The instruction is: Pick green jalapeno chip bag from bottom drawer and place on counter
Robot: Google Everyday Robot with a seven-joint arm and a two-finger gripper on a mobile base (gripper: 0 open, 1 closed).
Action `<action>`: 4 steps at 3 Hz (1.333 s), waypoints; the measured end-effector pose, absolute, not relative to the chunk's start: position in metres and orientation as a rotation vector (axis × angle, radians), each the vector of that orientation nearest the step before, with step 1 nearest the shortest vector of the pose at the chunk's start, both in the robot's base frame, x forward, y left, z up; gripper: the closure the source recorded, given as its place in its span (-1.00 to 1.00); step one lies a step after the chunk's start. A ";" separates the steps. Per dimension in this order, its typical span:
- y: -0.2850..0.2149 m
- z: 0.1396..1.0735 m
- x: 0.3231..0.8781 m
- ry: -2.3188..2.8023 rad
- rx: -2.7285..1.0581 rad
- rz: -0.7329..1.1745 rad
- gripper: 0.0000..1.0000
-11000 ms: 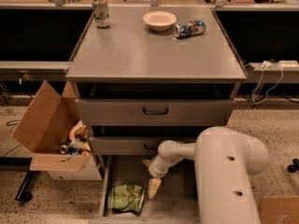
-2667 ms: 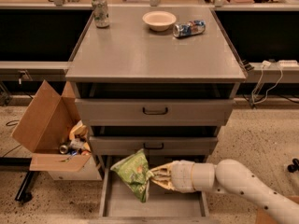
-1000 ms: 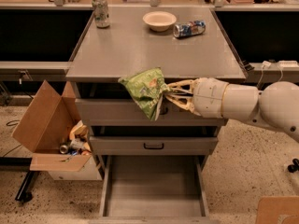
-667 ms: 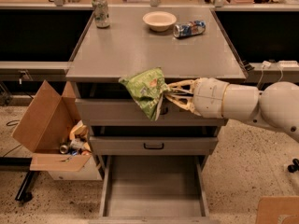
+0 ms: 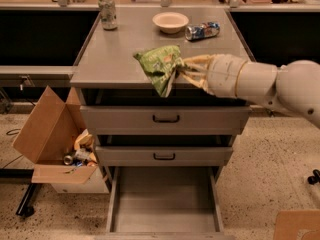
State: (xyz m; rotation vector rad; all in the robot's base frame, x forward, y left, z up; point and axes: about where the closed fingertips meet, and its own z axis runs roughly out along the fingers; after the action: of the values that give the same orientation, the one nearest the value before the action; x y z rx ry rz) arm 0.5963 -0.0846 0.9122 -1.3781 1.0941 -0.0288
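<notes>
The green jalapeno chip bag (image 5: 159,65) is crumpled and held in the air over the front part of the counter (image 5: 120,54). My gripper (image 5: 181,70) is shut on the bag's right side, reaching in from the right on a white arm. The bag's lower tip hangs about at the counter's front edge. The bottom drawer (image 5: 162,199) is pulled open below and shows only its bare grey floor.
On the back of the counter stand a soda can (image 5: 107,12), a pale bowl (image 5: 170,21) and a blue can (image 5: 202,31) lying on its side. Two upper drawers with dark handles are slightly open. An open cardboard box (image 5: 52,139) with scraps sits at the cabinet's left.
The bag was lifted out of the bottom drawer and raised past the upper drawers; it is now higher, over the counter's front edge, still in my gripper.
</notes>
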 end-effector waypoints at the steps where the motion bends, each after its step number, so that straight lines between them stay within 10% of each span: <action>1: -0.096 0.943 0.643 1.132 -1.306 -0.062 1.00; 4: -0.114 0.927 0.765 1.362 -1.203 -0.088 1.00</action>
State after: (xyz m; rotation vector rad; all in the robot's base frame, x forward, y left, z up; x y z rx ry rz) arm 0.7650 -0.1137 0.9275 -1.2031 1.3624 -0.0880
